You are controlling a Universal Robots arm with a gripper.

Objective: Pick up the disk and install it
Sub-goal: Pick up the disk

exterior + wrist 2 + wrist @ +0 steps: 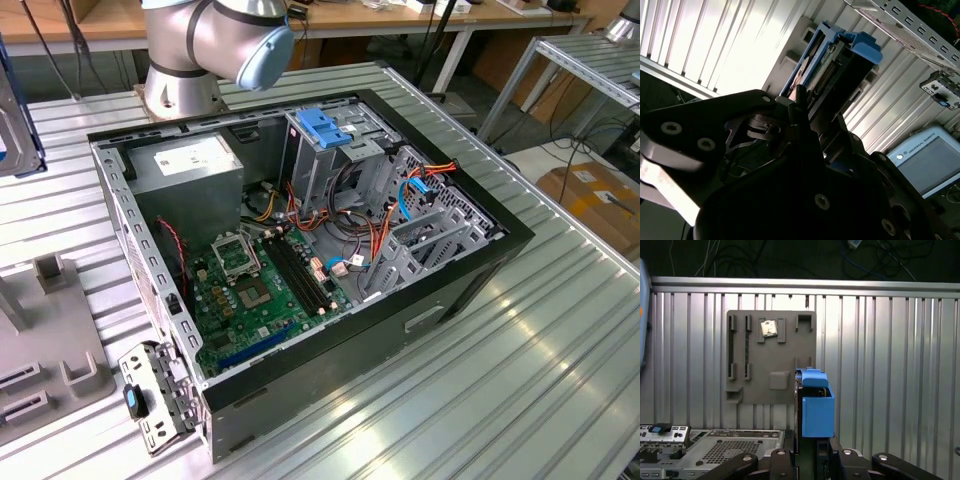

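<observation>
The pincer [815, 454] is narrowed onto the disk [816, 407], gripping it by 1 end. In the second wrist view the dark fingers [799, 100] lie against the flat sides of the disk [840, 60], which seems clamped between them rather than merely flanked. Its long axis runs straight out from the pincer [815, 117], in line with the 2 fingers, so the free end with the blue rail points away from the wrist and down toward the ribbed metal counter [890, 365]. In the first wrist view that end sits over the edge of a grey holder plate [755, 375] lying on the counter. I judge the disk is carried above the plate, not seated in it, though the gap beneath cannot be seen. A corner of the open computer case [715, 450] lies just beside the plate. In the exterior view the case [470, 290] lies on its side on the counter [520, 380], and its drive cage [320, 150] stands along the far wall beside the grey power-supply box [190, 165]. The arm [210, 40] rises from its base behind the case, and the holder plate [60, 350] is at the exterior view's left. The disk is therefore held off to the side of the case, well apart from the cage.
</observation>
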